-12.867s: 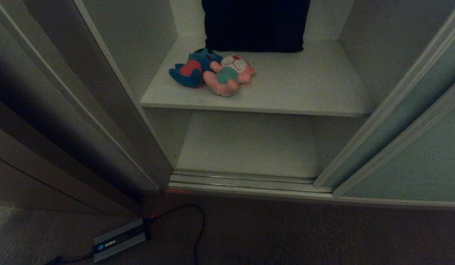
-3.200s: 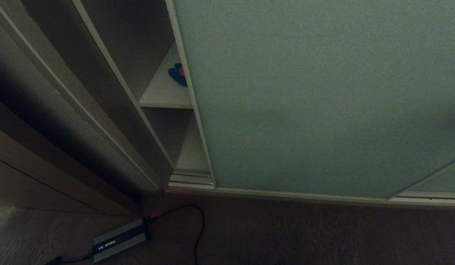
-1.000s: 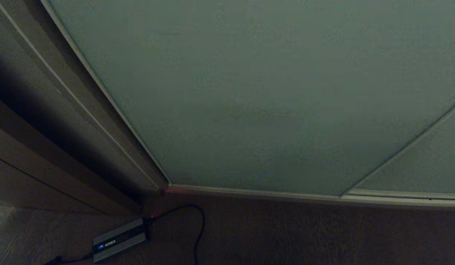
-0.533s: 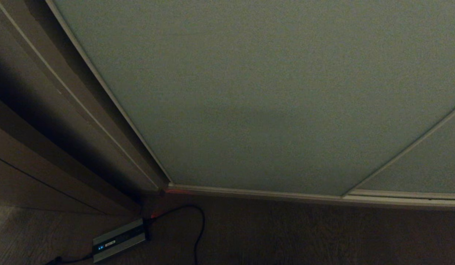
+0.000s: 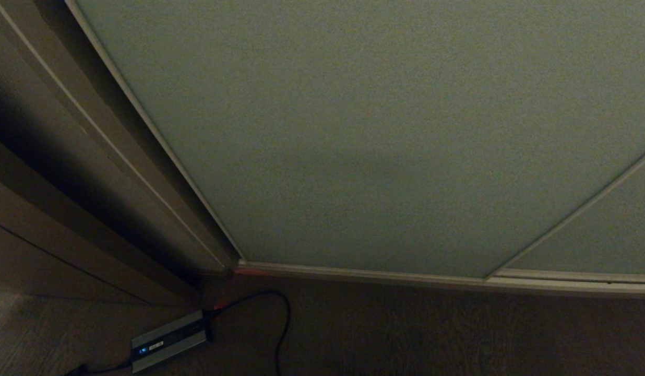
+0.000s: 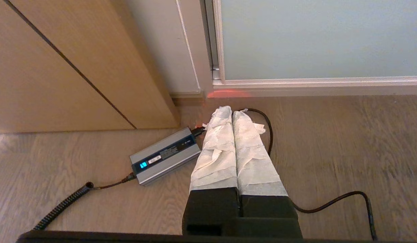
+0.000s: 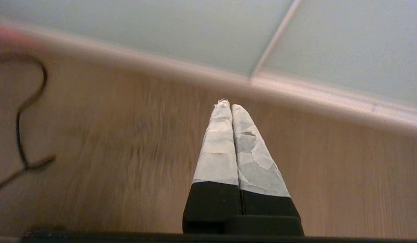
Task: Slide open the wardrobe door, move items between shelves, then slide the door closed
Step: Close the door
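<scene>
Here the sliding wardrobe door [image 5: 385,136] covers the whole opening. Both the left tool [image 6: 231,111] and the right tool [image 7: 228,104] have their fingers pressed together, empty, above the wooden floor [image 6: 330,141].

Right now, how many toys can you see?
0. The door is shut across the whole wardrobe, so any toys inside are hidden behind it.

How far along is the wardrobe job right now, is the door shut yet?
Done: the sliding wardrobe door covers the whole opening, its edge against the left frame, so shelves and toys are hidden. In hand: nothing; the left gripper and right gripper are shut and empty, above the floor. Nothing looks left, though the toys' placement can't be checked.
</scene>
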Motion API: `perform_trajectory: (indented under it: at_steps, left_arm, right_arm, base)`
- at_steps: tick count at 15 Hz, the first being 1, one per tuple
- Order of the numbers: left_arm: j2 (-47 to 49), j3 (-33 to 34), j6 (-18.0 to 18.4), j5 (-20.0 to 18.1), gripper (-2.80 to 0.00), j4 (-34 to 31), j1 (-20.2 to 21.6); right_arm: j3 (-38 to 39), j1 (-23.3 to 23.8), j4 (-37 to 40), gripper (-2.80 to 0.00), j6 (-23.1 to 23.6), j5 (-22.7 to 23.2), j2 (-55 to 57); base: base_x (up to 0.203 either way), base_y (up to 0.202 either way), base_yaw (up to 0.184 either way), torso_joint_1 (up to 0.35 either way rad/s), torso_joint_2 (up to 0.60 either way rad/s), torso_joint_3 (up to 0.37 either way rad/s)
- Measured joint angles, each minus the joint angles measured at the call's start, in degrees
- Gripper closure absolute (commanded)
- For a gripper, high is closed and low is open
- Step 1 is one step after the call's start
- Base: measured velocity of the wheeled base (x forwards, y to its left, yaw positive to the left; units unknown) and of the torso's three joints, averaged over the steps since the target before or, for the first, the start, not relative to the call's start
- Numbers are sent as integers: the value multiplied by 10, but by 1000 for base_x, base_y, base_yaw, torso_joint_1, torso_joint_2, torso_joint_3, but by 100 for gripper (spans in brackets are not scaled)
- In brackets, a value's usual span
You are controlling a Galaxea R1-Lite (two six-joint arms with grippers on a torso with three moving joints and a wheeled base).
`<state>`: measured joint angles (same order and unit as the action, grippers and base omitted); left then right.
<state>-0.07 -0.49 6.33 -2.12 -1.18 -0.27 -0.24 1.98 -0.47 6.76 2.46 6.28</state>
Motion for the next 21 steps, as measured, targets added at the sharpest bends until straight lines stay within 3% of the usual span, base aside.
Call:
perform_trajectory:
  at_steps: [9, 12, 21]
  left_arm:
    - [0, 0, 0, 0, 0, 0, 0]
    - [0, 0, 0, 0, 0, 0, 0]
    - [0, 0, 0, 0, 0, 0, 0]
  right_arm:
    - [2, -15, 11, 0, -25, -11, -64]
    - [2, -15, 10, 0, -56, -13, -65]
    - [2, -15, 9, 0, -62, -15, -64]
  base:
    - [0, 0, 0, 0, 0, 0]
    - [0, 0, 0, 0, 0, 0]
    - [0, 0, 0, 0, 0, 0]
